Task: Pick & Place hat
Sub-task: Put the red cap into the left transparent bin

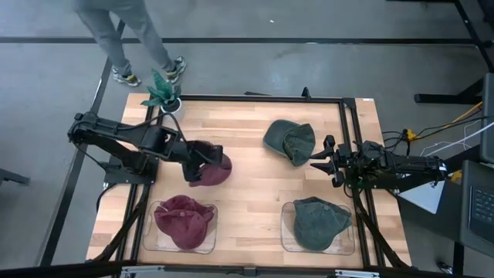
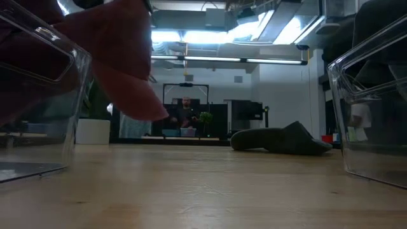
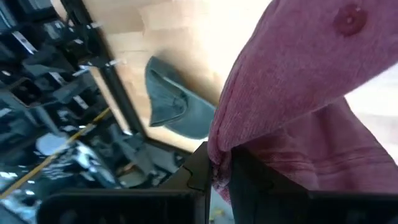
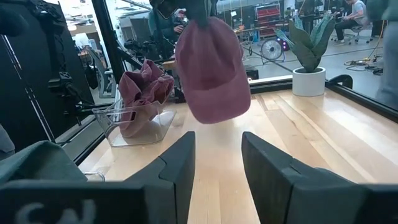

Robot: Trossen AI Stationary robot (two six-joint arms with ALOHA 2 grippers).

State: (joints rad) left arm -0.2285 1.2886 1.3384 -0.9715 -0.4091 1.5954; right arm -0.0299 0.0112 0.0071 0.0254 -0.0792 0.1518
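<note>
A maroon cap hangs from my left gripper, which is shut on it over the table's left middle. The low view shows it in the air, and so does the right wrist view. A dark green cap lies on its crown and brim at the far right of the table. My right gripper is open just near of that cap and touches nothing. A second maroon cap and a second green cap lie in clear trays. My left gripper pinches the maroon cap's crown edge between its two fingers, coming from above. The cap is lifted clear of the table and hangs below the fingers, with its brim lowest. How many layers are held, I cannot tell.
Two clear trays sit at the near edge, left and right. A potted plant stands at the far left corner. A person walks beyond the far edge. Bare wood lies between the trays and arms.
</note>
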